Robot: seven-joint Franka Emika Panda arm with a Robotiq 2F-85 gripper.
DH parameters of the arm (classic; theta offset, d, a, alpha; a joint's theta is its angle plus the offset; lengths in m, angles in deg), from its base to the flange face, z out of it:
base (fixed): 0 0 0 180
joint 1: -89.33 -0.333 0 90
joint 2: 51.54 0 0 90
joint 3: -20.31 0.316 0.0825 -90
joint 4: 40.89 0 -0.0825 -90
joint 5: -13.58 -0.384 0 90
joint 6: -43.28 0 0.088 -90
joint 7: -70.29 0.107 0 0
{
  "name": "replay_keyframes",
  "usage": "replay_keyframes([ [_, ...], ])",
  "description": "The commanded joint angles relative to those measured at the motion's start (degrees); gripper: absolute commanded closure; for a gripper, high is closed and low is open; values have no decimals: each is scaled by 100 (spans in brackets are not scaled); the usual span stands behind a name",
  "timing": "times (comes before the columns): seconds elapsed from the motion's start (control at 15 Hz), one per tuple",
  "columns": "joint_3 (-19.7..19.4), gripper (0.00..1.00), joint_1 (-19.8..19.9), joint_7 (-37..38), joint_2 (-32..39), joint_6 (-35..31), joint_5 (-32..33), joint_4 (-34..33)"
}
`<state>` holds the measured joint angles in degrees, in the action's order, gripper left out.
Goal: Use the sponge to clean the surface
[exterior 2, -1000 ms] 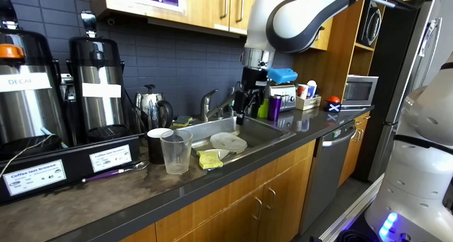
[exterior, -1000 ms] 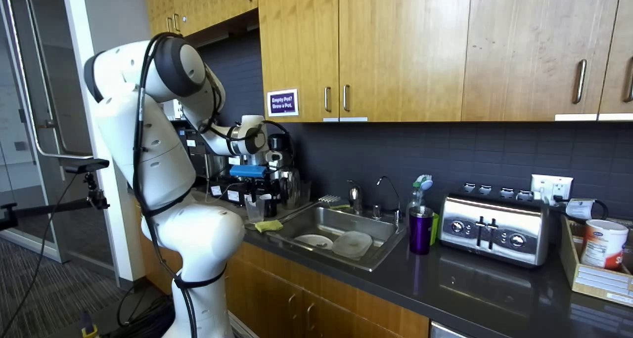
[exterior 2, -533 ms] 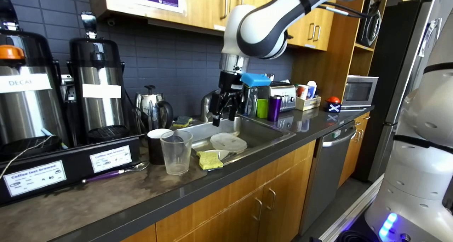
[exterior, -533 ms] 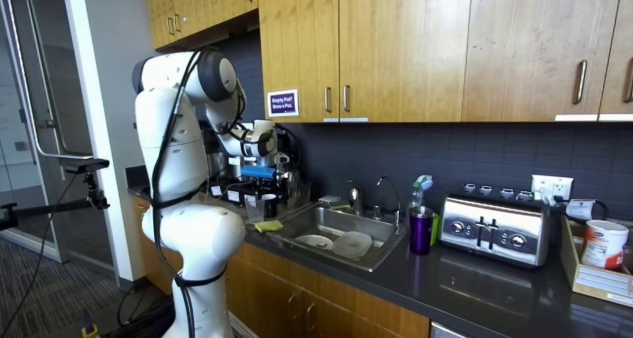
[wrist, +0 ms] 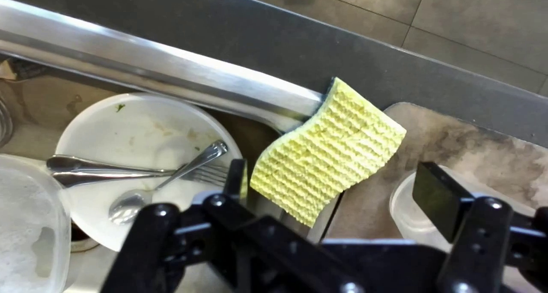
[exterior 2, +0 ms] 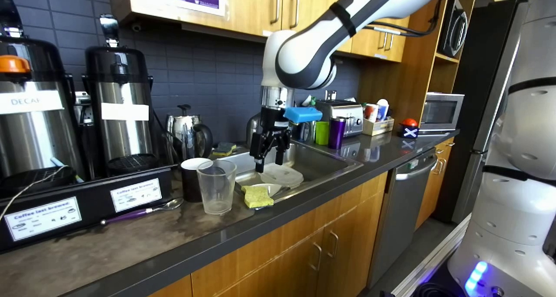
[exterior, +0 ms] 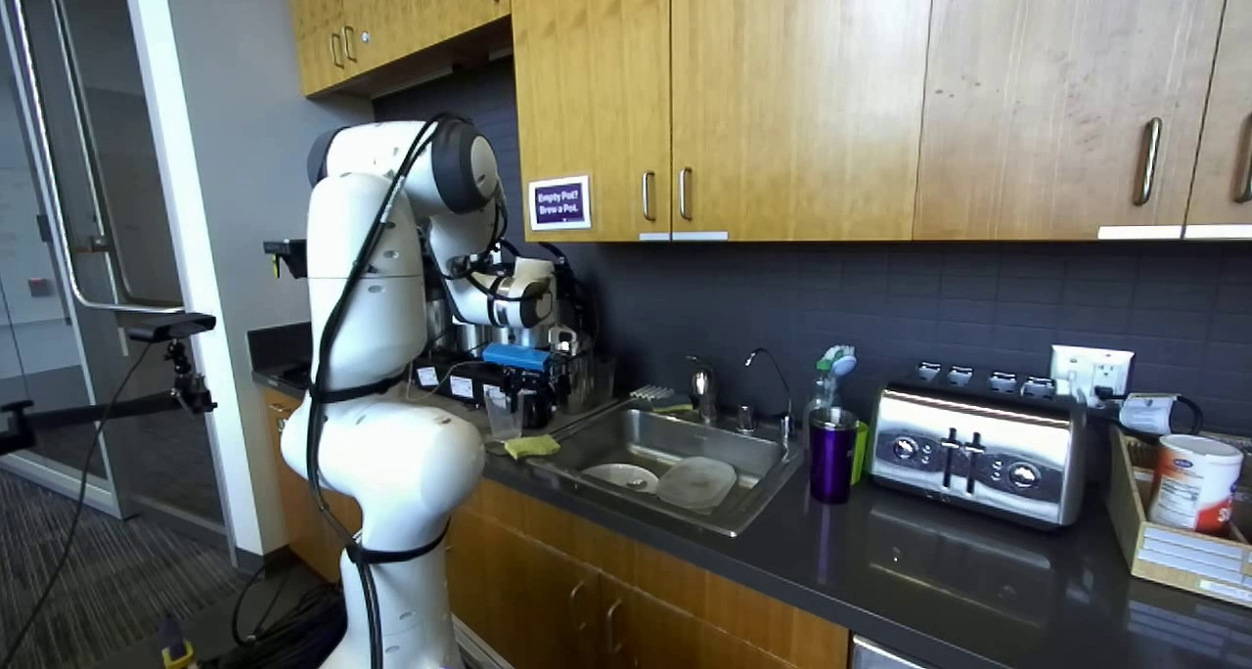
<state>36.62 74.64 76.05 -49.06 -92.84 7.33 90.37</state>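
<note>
You are viewing a charcoal countertop point(exterior: 939, 591) running below wooden cabinets point(exterior: 797, 102). 1 steel sink point(wrist: 150, 64) is holding 1 plate point(wrist: 107, 139) of cutlery point(wrist: 81, 164) and 1 translucent tub or lid point(wrist: 25, 198). 1 yellow sponge point(wrist: 329, 151) is overlapping sink corner and countertop, its long axis running lower left to upper right in the wrist view. Your gripper point(exterior 2: 269, 163) is hovering clear of it, fingers point(wrist: 439, 201) wide apart, gripping nothing.
</note>
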Motion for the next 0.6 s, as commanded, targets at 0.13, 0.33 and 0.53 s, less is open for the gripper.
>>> replay_keyframes([
  [0.13,16,0,-73,-42,275,-184,-134,28],
  [0.33,56,0,-114,-36,385,-339,-152,80],
  [0.53,89,0,-159,-32,490,-526,-161,166],
])
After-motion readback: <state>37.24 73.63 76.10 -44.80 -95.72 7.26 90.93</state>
